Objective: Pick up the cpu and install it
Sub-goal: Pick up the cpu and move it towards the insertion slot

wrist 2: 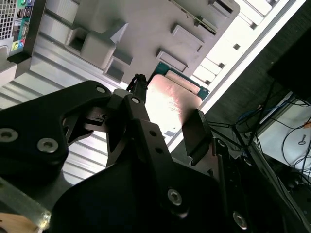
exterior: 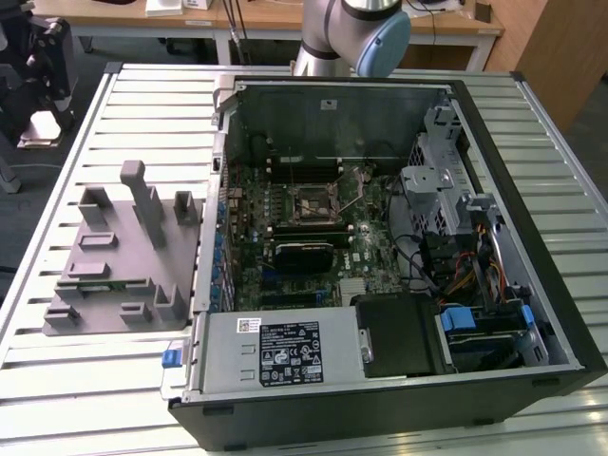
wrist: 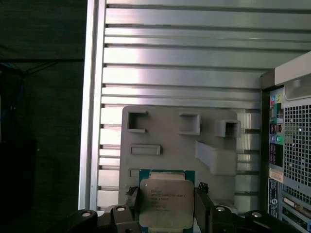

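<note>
The cpu [wrist: 166,203], a square silvery chip with a green rim, sits between the two black fingers of my gripper [wrist: 166,206], which is shut on it. It hangs well above the grey fixture tray [wrist: 170,141]. In the second wrist view the cpu [wrist 2: 170,104] shows from its edge, with one fingertip [wrist 2: 138,94] on one side and a pad [wrist 2: 197,131] on the other. In the exterior view the motherboard socket [exterior: 312,204] lies with its frame open inside the computer case [exterior: 475,313], and the arm [exterior: 351,33] is at the far edge.
The grey fixture tray [exterior: 114,256] with raised blocks lies on the slatted metal table [exterior: 104,380] at the exterior view's left of the case. The case's rear panel [wrist: 291,145] borders the tray. The table edge [wrist: 92,121] drops to dark floor.
</note>
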`<state>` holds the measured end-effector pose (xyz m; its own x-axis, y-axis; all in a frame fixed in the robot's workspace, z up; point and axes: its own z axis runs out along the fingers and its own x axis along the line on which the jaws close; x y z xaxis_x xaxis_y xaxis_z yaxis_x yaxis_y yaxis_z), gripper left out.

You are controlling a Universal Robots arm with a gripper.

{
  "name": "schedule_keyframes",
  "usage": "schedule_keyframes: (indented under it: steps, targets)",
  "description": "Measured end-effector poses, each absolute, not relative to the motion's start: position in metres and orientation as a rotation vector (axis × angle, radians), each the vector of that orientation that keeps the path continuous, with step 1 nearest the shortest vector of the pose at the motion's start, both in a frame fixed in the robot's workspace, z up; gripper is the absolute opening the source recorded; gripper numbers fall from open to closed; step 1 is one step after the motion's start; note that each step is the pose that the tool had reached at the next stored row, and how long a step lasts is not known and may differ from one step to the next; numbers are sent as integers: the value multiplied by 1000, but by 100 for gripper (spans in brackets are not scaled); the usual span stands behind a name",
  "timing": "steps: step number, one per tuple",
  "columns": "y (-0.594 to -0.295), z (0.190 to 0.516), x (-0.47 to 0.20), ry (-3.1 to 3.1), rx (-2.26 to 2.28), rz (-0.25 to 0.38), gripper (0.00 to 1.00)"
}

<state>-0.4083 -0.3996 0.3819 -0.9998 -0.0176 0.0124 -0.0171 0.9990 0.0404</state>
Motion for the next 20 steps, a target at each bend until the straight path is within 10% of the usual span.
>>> schedule_keyframes:
  steps: [20]
  targets:
    - [-400, 381, -381, -3128, 27, -63, 54]
